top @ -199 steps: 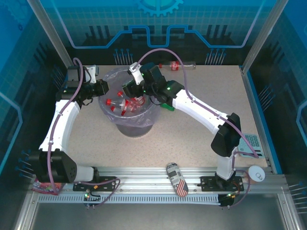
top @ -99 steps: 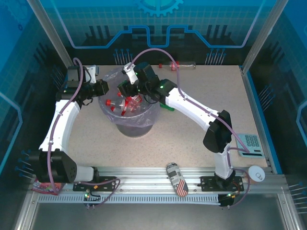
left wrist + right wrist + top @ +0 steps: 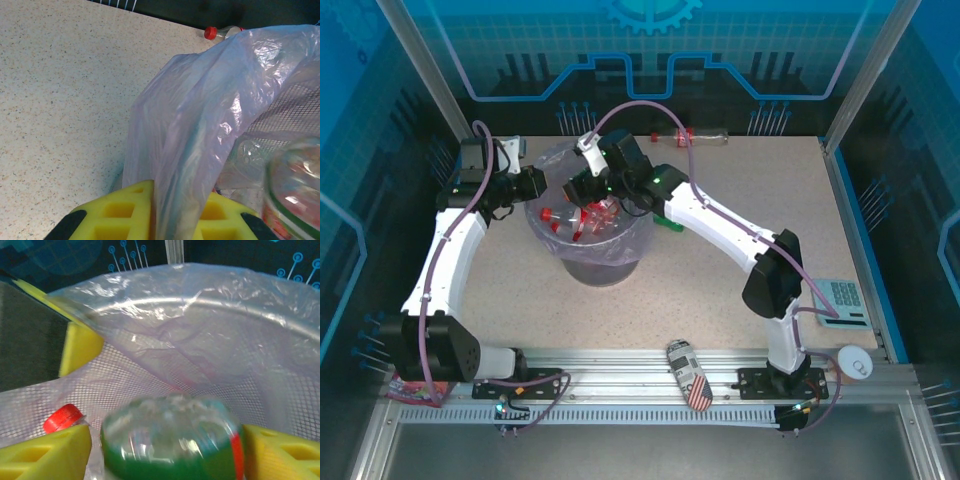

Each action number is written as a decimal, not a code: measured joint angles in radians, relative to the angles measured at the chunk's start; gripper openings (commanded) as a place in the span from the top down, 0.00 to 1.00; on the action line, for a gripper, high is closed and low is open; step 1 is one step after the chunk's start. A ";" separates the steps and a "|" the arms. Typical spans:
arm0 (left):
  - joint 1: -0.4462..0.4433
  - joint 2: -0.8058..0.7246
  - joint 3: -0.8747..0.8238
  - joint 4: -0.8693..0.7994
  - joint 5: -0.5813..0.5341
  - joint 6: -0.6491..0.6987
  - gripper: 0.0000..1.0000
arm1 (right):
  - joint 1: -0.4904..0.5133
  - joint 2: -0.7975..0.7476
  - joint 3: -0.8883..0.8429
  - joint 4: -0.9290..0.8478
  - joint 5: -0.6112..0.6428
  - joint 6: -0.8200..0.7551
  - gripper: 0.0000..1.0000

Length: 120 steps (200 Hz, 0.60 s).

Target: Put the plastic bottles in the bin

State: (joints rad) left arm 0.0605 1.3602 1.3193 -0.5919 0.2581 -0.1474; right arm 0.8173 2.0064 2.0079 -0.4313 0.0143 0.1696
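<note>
Pale-lilac translucent plastic film (image 3: 200, 125) lines the round grey mesh-walled bin (image 3: 607, 265), which stands on the speckled beige table (image 3: 650, 310) between the two arms. We record several small clear plastic bottles (image 3: 570, 222) with red caps and labels lying inside it.

The left gripper (image 3: 167, 222) sits at the bin's left rim, its yellow pads pressed together on a fold of the film.

The right gripper (image 3: 167, 450) hangs over the bin's mouth with its fingers spread. A clear plastic bottle with a green band (image 3: 170, 440), blurred, lies between them. A sliver of film shows between that bottle and the pad (image 3: 47, 452) at the left of the wrist view. Whether the other pad touches it we cannot tell. A red cap (image 3: 62, 418) shows just beside it, lower in the bin.

Another clear bottle with a red label (image 3: 692, 136) lies on its side at the table's far edge, well apart from the bin. A flag-patterned can (image 3: 688, 374) rests on the near rail.
</note>
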 measured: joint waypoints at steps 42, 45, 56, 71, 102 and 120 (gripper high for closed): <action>0.000 0.000 0.000 0.000 0.000 0.000 1.00 | 0.000 -0.088 0.002 -0.006 -0.034 -0.007 0.18; 0.000 0.000 0.000 0.000 0.000 0.000 1.00 | 0.000 -0.102 0.001 -0.005 -0.034 -0.007 0.18; 0.000 0.000 0.000 0.000 0.000 0.000 1.00 | 0.000 -0.141 -0.006 0.003 -0.041 -0.006 0.17; 0.000 0.000 0.000 0.000 0.000 0.000 1.00 | 0.000 -0.200 -0.027 0.014 -0.044 -0.008 0.17; 0.000 0.000 0.000 0.000 0.000 0.000 1.00 | -0.011 -0.304 -0.100 0.046 -0.042 -0.018 0.17; 0.000 0.000 0.000 0.000 0.000 0.000 1.00 | -0.040 -0.356 -0.167 0.052 -0.040 -0.018 0.17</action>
State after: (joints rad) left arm 0.0605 1.3602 1.3193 -0.5919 0.2577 -0.1471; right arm 0.7776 1.6505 1.8412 -0.3794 -0.0257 0.1520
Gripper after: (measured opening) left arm 0.155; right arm 0.824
